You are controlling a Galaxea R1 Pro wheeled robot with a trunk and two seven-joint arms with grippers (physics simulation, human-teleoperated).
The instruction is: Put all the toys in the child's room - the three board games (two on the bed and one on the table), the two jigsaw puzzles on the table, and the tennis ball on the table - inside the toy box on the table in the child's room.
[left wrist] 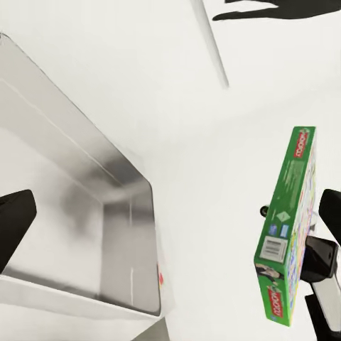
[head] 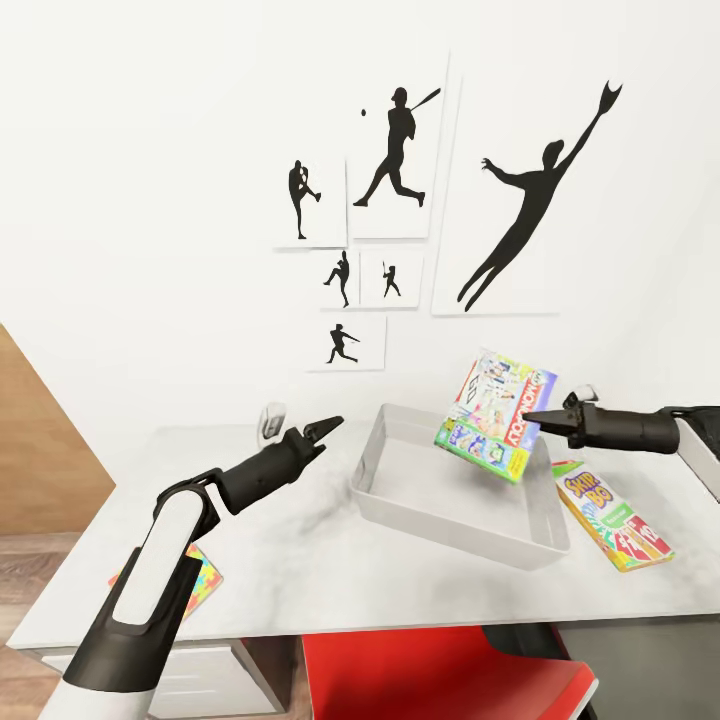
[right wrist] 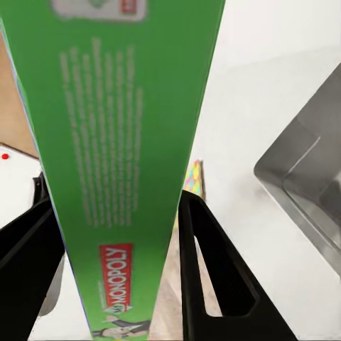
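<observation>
Holding a green-edged board game (head: 495, 415) in the air above the far right part of a light grey toy box (head: 400, 500), the right end effector (head: 532, 417) pinches the box's thin edge between its two black fingers (right wrist: 213, 270), as the right wrist view shows with the word Monopoly printed on the green side. The game hangs tilted, its cartoon lid facing the camera, clear of the tub's rim. The toy box sits at an angle on a pale, marbled grey table (head: 300, 570) pushed against a white wall. A yellow-orange board game (head: 612, 515) lies flat on the table just right of the tub. A multicoloured jigsaw puzzle (head: 203, 580) rests near the table's front left edge, partly hidden by the left arm. The left end effector (head: 325, 428) hovers over the table left of the tub, holding nothing, its fingers spread wide open. A small white object (head: 272, 420) stands on the table just behind it. Black baseball-player silhouette pictures (head: 400, 150) hang in a cluster on the wall. A red chair seat (head: 430, 675) shows below the table's front edge, with wood flooring (head: 40, 570) at far left.
</observation>
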